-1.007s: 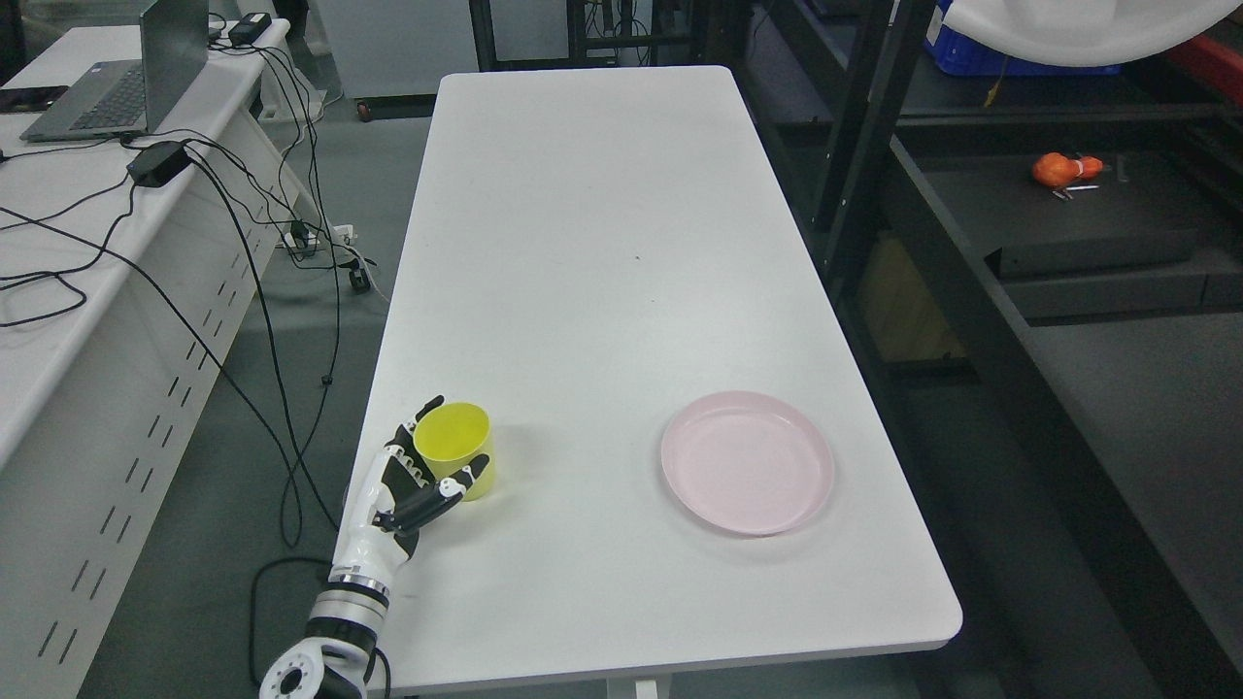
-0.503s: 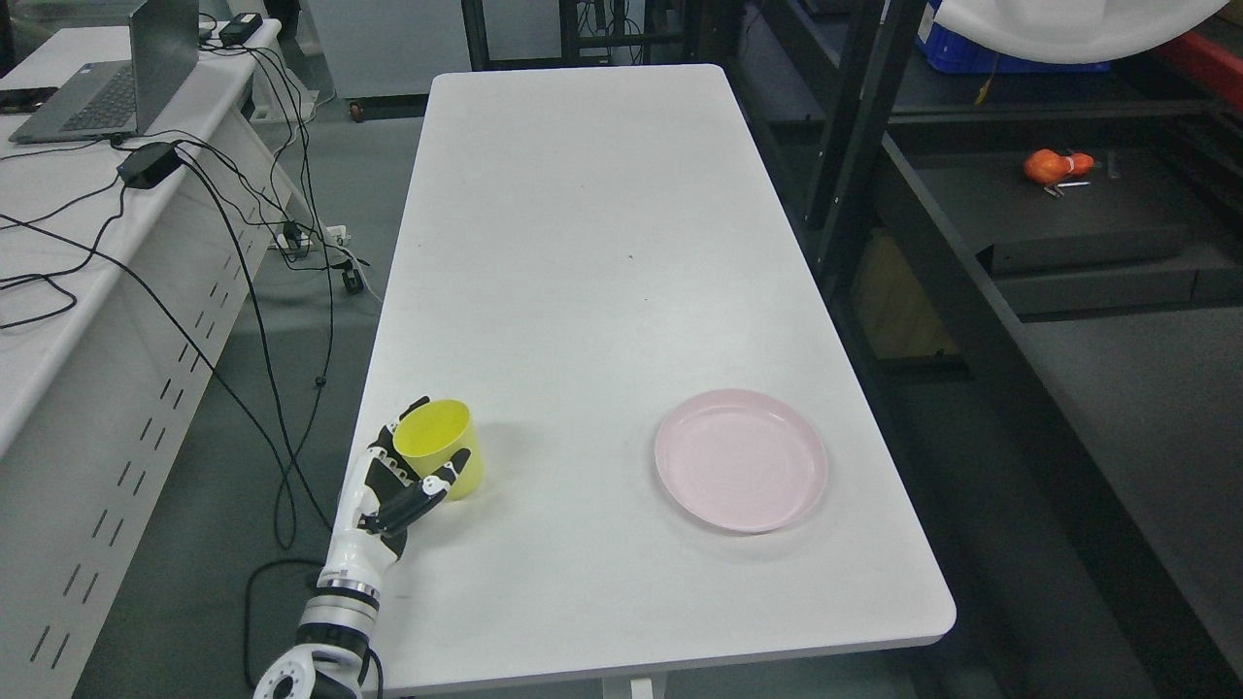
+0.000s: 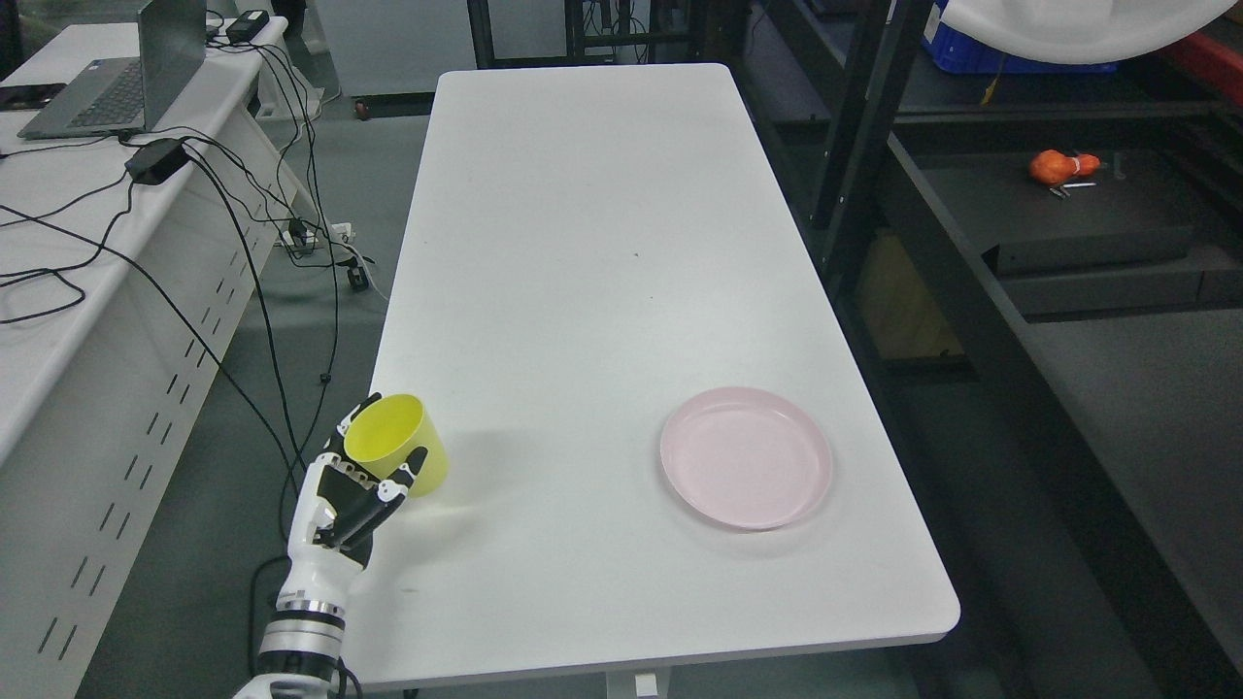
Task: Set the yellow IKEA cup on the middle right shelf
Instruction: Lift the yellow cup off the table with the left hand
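Since the earlier frames the yellow plastic cup has shifted left, from standing upright inside the tabletop's left edge to hanging over that edge near the front-left corner, tilted with its mouth toward the camera; camera also wobbled a bit, but the cup moved relative to the plate, so it's real motion. Left hand, white-and-black with jointed fingers, is wrapped around the cup: thumb on the near side, other fingers behind the rim. Side grip leaves the mouth clear and the base free for setting down, which looks deliberate. Tilt probably comes from the wrist rolling as the arm lifts, not a slip, though I can't confirm it's fully off the white rectangular table. Round pink plastic plate sits untouched near the front-right corner. Black metal shelving unit stands just beside the table's right edge, so the cup has the whole table width to cross. Right arm isn't visible.
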You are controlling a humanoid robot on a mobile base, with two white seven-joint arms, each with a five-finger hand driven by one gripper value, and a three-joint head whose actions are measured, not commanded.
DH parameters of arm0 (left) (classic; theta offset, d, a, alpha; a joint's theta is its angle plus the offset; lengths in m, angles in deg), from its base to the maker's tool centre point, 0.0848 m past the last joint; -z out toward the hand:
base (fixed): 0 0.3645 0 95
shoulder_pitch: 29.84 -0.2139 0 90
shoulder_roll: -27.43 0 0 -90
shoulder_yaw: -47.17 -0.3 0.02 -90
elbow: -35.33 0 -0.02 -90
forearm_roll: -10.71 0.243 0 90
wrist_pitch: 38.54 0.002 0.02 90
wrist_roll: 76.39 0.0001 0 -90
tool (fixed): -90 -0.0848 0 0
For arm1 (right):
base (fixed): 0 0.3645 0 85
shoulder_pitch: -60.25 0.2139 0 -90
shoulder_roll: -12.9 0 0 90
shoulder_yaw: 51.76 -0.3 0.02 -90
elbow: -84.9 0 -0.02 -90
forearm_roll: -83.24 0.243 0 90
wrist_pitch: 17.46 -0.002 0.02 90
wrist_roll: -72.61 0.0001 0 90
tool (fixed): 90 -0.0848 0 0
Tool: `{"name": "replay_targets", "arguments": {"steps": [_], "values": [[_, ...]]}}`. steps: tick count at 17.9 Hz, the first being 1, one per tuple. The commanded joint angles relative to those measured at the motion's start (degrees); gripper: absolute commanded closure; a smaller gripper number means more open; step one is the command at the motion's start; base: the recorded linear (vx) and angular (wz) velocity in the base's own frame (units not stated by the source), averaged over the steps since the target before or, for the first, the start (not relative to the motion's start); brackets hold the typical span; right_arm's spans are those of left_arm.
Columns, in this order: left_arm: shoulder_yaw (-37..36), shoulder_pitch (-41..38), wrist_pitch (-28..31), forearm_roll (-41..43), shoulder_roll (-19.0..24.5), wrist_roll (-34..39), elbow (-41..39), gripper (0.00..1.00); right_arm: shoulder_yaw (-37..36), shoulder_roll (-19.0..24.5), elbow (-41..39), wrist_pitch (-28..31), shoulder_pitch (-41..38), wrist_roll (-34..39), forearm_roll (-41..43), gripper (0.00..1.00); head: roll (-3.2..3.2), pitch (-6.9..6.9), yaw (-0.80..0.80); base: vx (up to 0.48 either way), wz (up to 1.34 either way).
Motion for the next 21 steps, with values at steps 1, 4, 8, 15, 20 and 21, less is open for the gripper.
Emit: {"name": "replay_targets", "arguments": {"steps": [1,4,8,15,20,21], "values": [[1.7,-2.8,-0.1,-0.9,1.0,0.0,-11.1,0.99,1.0,-1.0,0.0,0.0,-0.8,0.3,1.4,0.01,0.00,0.00,0.00,-0.034,0.02],[1.6,-3.2,-0.2,-0.8,1.0,0.1,-11.2,0.99,1.1,-1.0,0.0,0.0,-0.8,0.3,1.4,0.01,0.00,0.00,0.00,-0.044,0.04],[2.1,-3.6,-0.2,-0.8,1.0,0.1,-11.1,0.99,1.1,-1.0,0.0,0.0,-0.8,0.3,1.4,0.01,0.00,0.00,0.00,-0.098,0.03],[1.8,-4.1,-0.2,-0.8,1.0,0.1,-11.2,0.99,1.0,-1.0,0.0,0.0,-0.8,0.3,1.4,0.01,0.00,0.00,0.00,-0.165,0.01],[1.6,-4.1,-0.1,-0.8,1.0,0.0,-11.1,0.99,1.0,-1.0,0.0,0.0,-0.8,0.3,1.4,0.01,0.00,0.00,0.00,-0.251,0.00],[1.5,-4.1,-0.1,-0.8,1.0,0.1,-11.0,0.99,1.0,-1.0,-0.1,0.0,-0.8,0.3,1.4,0.01,0.00,0.00,0.00,-0.277,0.00]]}}
